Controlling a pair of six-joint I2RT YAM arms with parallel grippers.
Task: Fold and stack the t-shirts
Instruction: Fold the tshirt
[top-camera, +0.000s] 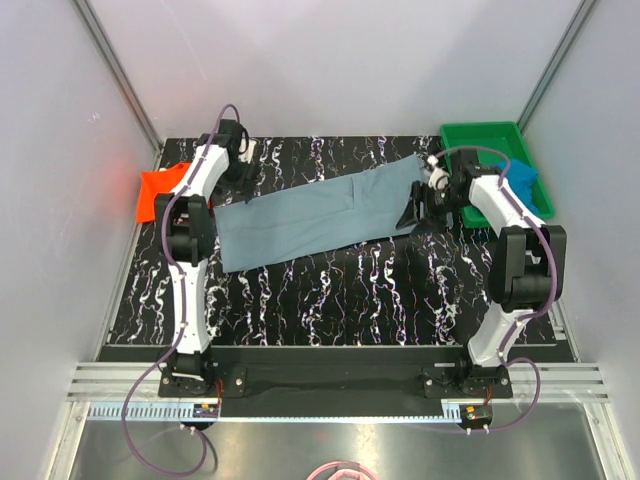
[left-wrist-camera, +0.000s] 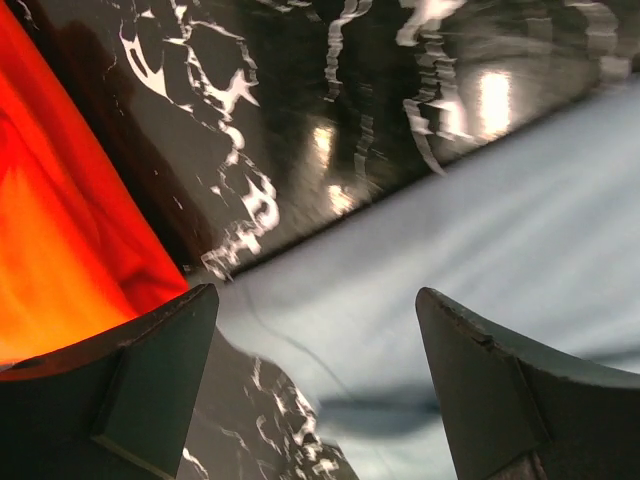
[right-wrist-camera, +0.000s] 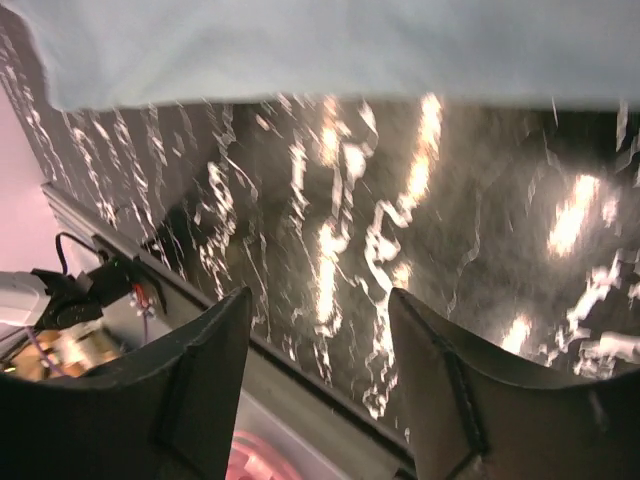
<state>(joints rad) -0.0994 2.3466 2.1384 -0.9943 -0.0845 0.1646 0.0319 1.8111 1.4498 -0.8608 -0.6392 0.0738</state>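
Note:
The large grey-blue t-shirt (top-camera: 320, 212) lies folded into a long band, slanting across the marbled black table. My left gripper (top-camera: 243, 186) hovers open over its left end, near the far corner. In the left wrist view the left gripper (left-wrist-camera: 318, 295) frames the grey-blue cloth (left-wrist-camera: 480, 250) with nothing pinched, and the orange-red t-shirt (left-wrist-camera: 60, 230) lies just to its left. My right gripper (top-camera: 412, 214) stands open at the band's right end. In the right wrist view the right gripper (right-wrist-camera: 320, 295) is empty over bare table, below the cloth's edge (right-wrist-camera: 300, 50).
The orange-red t-shirt (top-camera: 160, 194) hangs over the table's left edge. A green tray (top-camera: 480, 132) stands at the back right, with the bright blue t-shirt (top-camera: 522, 182) on it. White walls enclose the table. The table's near rail (right-wrist-camera: 300, 390) shows below the right fingers.

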